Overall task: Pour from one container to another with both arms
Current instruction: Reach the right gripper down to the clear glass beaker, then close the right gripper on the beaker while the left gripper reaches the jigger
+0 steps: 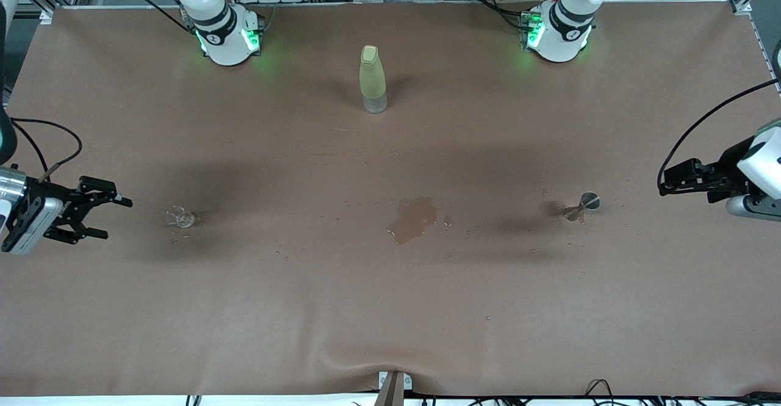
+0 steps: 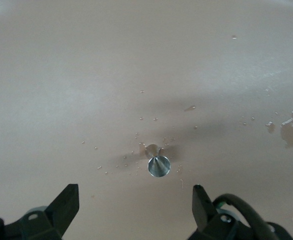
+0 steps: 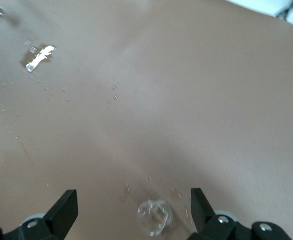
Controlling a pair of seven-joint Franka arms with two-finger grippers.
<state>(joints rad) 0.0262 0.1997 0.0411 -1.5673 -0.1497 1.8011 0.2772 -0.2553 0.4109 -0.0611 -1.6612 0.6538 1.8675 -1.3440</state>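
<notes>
The tiny see-through glass cup point(image 1: 181, 218) stands on the brown table toward the right arm's end. My right gripper point(image 1: 117, 218) hangs open just short of it, over the table's end. In the right wrist view the glass point(image 3: 154, 216) sits close ahead of the open right gripper point(image 3: 132, 202), apart from both fingers. The small grey-topped cup point(image 1: 587, 201) stands toward the left arm's end. My left gripper point(image 1: 665, 185) hangs open over the table a short way from it. In the left wrist view the cup point(image 2: 158, 166) lies ahead of the open, empty left gripper point(image 2: 135, 200).
A tall yellow-green bottle point(image 1: 373, 79) stands mid-table near the robots' bases. A puddle of spilled liquid point(image 1: 415, 218) with scattered droplets lies between the two cups. The brown cloth point(image 1: 390, 308) is rumpled near the front edge.
</notes>
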